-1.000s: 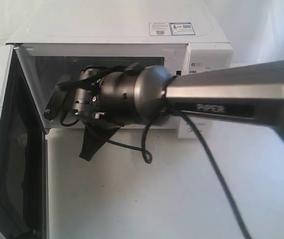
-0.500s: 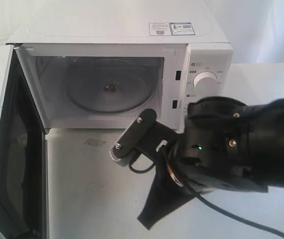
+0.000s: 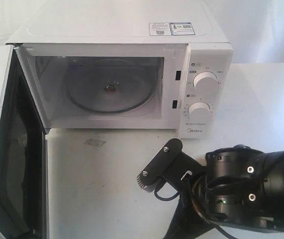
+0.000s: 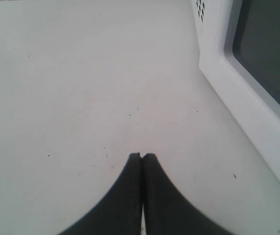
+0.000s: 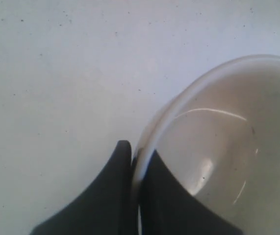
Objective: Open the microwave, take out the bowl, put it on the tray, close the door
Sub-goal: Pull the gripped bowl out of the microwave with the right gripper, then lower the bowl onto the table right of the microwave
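Nearest in the exterior view, at about 5 o'clock on the surface [image 3: 107, 189], is the right arm [image 3: 251, 189]; its dark fingers run out of the picture at the lower edge. The right wrist view shows the right hand [image 5: 134, 152] narrow, its two fingers pinching the thin rim of the bowl [image 5: 218, 147]. One finger is inside the rim and one outside. The bowl is round, so it has no long axis. All its body lies to one side of the fingers, and its empty, shiny inside faces the camera. Under it there is only bare white surface, and I cannot tell if the foot touches it.

The bowl is thus out of the microwave [image 3: 112, 30] and carried by the right hand. No tray shows in any view, so which way it lies from the hand cannot be told. I judge this is what the next move depends on.

The left hand [image 4: 142, 157] is closed with nothing between its fingers. It hangs over the surface just beside the door [image 3: 2, 149], which stands wide open at 9 o'clock. It is the nearer hand for closing.

Farthest, at 12 o'clock, the cavity holds only the glass turntable [image 3: 107, 92], with nothing on it.
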`<action>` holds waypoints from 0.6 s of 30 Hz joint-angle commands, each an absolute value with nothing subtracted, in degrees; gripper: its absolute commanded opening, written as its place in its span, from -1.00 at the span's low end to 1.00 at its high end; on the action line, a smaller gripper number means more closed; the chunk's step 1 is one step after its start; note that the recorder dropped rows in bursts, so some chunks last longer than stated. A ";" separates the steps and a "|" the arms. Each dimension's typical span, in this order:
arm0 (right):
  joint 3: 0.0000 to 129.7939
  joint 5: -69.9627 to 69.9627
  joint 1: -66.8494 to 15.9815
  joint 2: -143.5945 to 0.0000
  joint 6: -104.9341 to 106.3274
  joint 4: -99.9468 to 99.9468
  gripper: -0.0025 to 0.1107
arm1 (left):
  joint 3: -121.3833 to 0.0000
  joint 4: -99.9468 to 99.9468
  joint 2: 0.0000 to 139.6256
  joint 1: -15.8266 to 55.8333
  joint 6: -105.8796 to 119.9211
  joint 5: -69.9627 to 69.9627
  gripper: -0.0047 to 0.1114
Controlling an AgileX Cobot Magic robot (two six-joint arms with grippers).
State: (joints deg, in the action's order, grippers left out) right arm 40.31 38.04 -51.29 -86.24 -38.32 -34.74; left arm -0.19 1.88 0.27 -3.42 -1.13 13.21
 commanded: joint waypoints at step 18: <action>40.55 27.01 -30.77 -85.60 -43.82 -41.23 -0.96 | 0.00 2.11 0.00 -3.18 -1.21 13.30 -0.92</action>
